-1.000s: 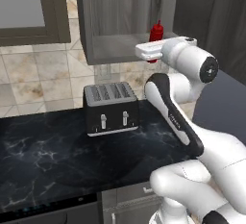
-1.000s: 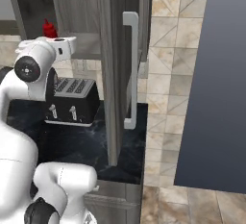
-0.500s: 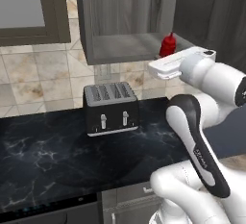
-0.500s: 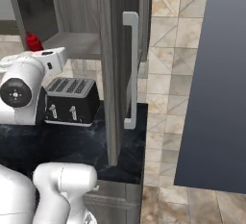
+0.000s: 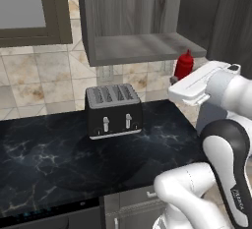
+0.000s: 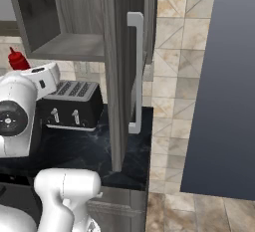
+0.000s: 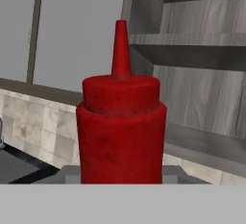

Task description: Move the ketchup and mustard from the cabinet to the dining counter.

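The ketchup (image 7: 121, 131), an all-red squeeze bottle with a pointed nozzle, stands upright right in front of the hand camera. My gripper (image 5: 178, 79) is shut on its lower body. From the base, the ketchup (image 5: 184, 65) hangs in the air just outside the cabinet (image 5: 142, 46), below and to the right of its bare open shelf. In the right base view the ketchup (image 6: 18, 59) sits at the far left, above my white hand. The cabinet door (image 6: 117, 66) stands swung open with its silver bar handle (image 6: 134, 71) facing out. The mustard and the dining counter are out of view.
A black toaster (image 5: 114, 110) stands on the black marble worktop (image 5: 54, 159) under the cabinet. A framed window is set in the wall at the upper left. A tall dark panel (image 6: 224, 86) closes off the right side beside the tiled wall.
The arm has swung out of the cabinet with the ketchup, carrying it right and down in the left base view, off the shelf and past the cabinet's edge.
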